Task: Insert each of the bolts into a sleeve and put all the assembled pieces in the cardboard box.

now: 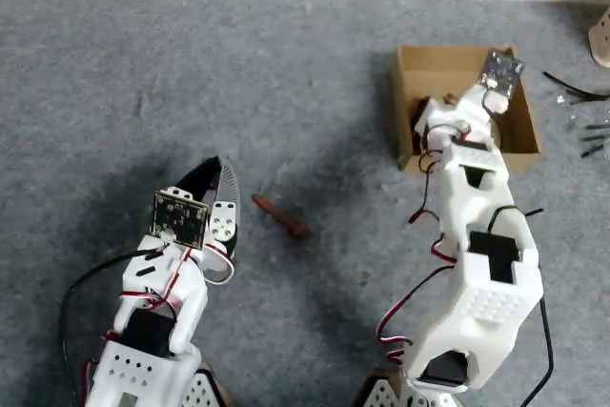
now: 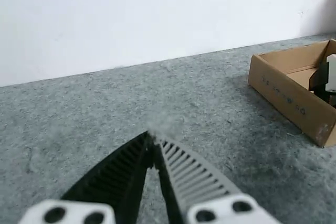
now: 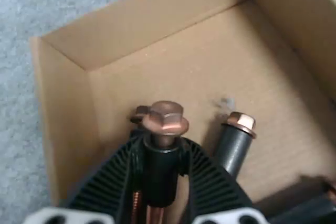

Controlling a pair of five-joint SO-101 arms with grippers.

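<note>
Right wrist view: bolt (image 3: 165,118) in gripper (image 3: 159,149)

box (image 3: 157,24) tan | bolt (image 3: 164,118) copper | sleeve (image 3: 160,174) black | carpet (image 1: 191,73) grey | left claw (image 2: 153,142) ribbed black-and-grey

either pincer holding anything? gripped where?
Right pincer is shut on a copper hex-head bolt in a black cylindrical sleeve, clamped on the sleeve just below the bolt head, above the brown cardboard box. Left pincer is shut, empty.
</note>
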